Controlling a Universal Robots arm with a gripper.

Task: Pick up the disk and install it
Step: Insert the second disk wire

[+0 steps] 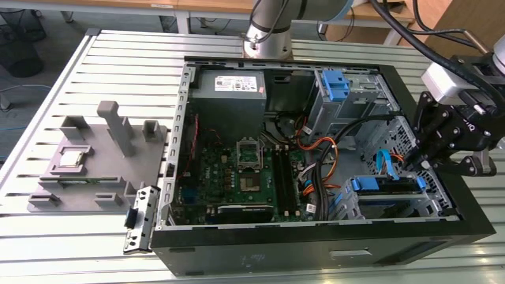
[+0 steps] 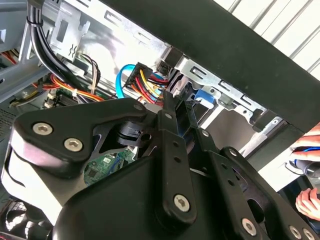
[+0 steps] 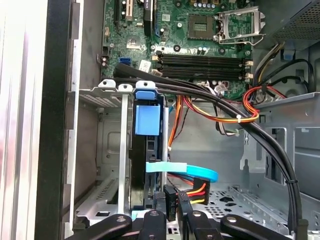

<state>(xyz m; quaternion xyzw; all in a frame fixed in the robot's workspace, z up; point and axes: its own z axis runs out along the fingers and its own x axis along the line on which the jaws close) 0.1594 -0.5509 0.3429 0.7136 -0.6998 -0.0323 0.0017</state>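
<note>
The disk (image 1: pixel 387 184) sits in the metal drive cage (image 1: pixel 398 207) at the exterior view's right corner of the open computer case, blue rails along its edges. In the first wrist view it stands on edge in the bay, its dark side (image 3: pixel 140 170) under a blue carrier tab (image 3: pixel 148 117). My gripper (image 1: pixel 426 161) hangs over the cage's far end. Its black fingers (image 3: pixel 159 202) sit close together, right beside the disk's end, at the connector with red and yellow wires (image 3: pixel 197 189). In the second wrist view the gripper (image 2: pixel 172 97) points into the bay, fingers drawn together.
A light-blue flat cable (image 3: pixel 182 169) crosses the disk's end. Thick black cables (image 3: pixel 260 135) run over the bay. Motherboard (image 1: pixel 252 177), grey power supply (image 1: pixel 229 86) and a blue bracket (image 1: pixel 337 86) fill the case. A grey fixture (image 1: pixel 87 160) lies beside it. A person's hand (image 2: pixel 307 200) shows outside the case.
</note>
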